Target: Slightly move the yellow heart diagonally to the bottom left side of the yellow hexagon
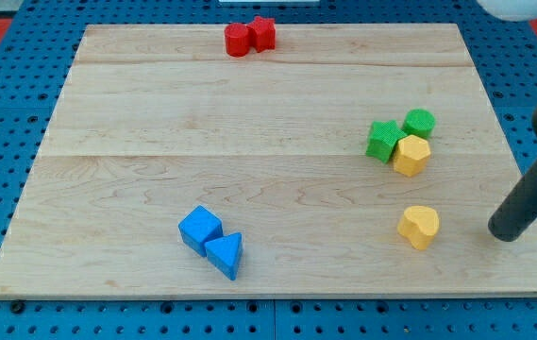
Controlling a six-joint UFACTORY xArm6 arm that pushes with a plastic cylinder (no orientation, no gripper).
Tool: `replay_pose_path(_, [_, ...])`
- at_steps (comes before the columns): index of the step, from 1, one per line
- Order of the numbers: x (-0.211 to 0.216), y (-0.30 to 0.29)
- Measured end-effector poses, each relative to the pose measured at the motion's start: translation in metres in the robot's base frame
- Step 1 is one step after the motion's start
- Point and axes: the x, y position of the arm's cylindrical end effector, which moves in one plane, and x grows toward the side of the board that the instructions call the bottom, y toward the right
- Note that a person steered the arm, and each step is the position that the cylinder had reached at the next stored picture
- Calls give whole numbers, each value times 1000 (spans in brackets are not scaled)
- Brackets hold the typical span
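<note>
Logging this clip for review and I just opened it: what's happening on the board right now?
A single arm with a rod is working a wooden board of coloured blocks. My tip rests near the view's right edge, to the right of the yellow heart and apart from it. The yellow hexagon sits above the heart, touching a green star-shaped block and a rounder green block. Two red blocks sit at the view's top; a blue cube and blue triangle lie bottom left.
</note>
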Motion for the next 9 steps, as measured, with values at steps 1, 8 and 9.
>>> replay_pose_path(1, [0, -32])
replay_pose_path(8, [3, -114])
replay_pose_path(9, [-40, -99])
